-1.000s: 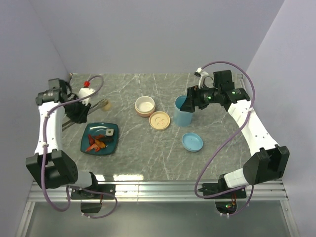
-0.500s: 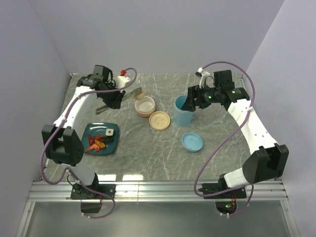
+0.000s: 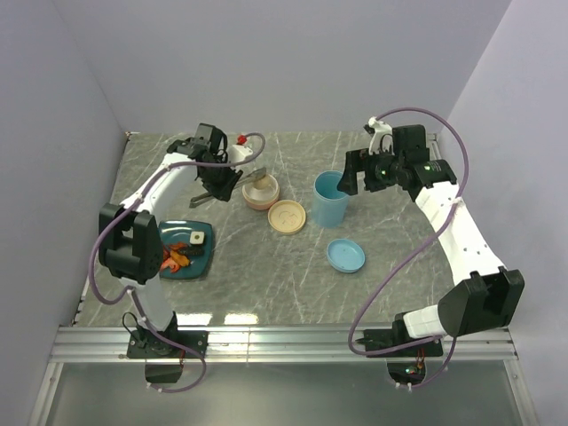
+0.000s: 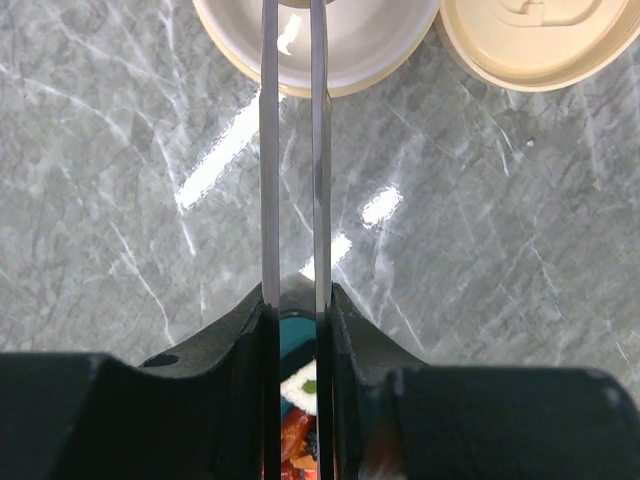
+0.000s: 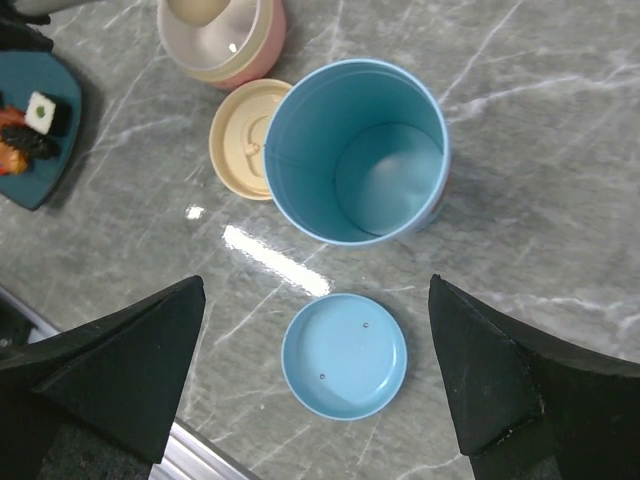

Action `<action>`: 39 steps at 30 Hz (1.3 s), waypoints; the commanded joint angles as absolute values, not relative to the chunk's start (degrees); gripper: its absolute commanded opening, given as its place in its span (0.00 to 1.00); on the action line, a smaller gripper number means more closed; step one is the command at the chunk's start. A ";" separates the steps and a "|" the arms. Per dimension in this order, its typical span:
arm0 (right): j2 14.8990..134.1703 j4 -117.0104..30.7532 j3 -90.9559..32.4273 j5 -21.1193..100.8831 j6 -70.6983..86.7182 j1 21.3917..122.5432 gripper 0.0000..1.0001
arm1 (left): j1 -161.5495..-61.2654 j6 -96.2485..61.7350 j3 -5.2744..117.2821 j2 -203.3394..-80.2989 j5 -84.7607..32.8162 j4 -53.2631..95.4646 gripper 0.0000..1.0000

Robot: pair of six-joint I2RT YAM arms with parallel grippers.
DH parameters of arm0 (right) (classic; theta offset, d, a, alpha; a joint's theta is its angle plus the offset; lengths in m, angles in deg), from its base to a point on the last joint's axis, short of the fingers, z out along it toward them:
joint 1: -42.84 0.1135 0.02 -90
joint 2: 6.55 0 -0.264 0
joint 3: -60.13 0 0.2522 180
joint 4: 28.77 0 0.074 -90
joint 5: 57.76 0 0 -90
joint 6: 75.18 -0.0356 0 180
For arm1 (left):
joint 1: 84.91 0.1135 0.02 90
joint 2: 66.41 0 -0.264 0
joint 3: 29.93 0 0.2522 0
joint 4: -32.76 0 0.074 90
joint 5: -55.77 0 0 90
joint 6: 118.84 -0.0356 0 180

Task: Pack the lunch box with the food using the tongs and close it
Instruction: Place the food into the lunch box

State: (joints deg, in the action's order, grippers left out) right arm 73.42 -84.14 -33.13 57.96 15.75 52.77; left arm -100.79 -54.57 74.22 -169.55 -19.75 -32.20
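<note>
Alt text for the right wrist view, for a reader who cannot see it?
An empty, upright blue container stands on the marble table beyond the wide-open fingers of the right gripper. A blue lid lies below it in frame; a beige lid and pinkish bowl sit upper left.

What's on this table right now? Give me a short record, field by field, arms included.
Left gripper: shut on the tongs, tips over the pink bowl
Right gripper: open, empty, near the blue cup, not touching it
Pink bowl: uncovered, pale beige ball inside its rim
Blue cup: upright, empty
Teal plate: roll slice and shrimp pieces on it
Lids: beige lid and blue lid lie on the table, off their containers
</note>
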 commanded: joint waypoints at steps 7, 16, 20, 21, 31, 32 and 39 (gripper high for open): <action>70.53 -82.61 -33.17 52.19 17.11 52.16 1.00 | -103.36 -53.27 74.98 -171.88 -24.12 -29.34 0.02; 71.15 -83.31 -32.64 52.89 17.99 51.19 1.00 | -104.42 -53.53 73.40 -172.23 -27.55 -29.17 0.07; 71.59 -83.75 -32.99 53.95 18.52 50.84 1.00 | -105.03 -53.71 73.22 -172.67 -28.26 -29.34 0.15; 71.68 -83.84 -33.00 54.12 18.52 50.75 1.00 | -105.21 -53.71 73.22 -172.76 -28.26 -29.43 0.17; 71.68 -84.28 -32.91 54.74 18.60 50.31 1.00 | -105.56 -53.54 75.50 -173.20 -27.38 -31.45 0.37; 71.59 -84.37 -32.99 54.83 18.69 50.31 1.00 | -105.56 -53.45 76.11 -173.03 -27.46 -31.63 0.39; 71.15 -84.63 -33.26 55.71 18.52 50.31 1.00 | -105.56 -52.48 78.92 -170.22 -26.33 -34.09 0.50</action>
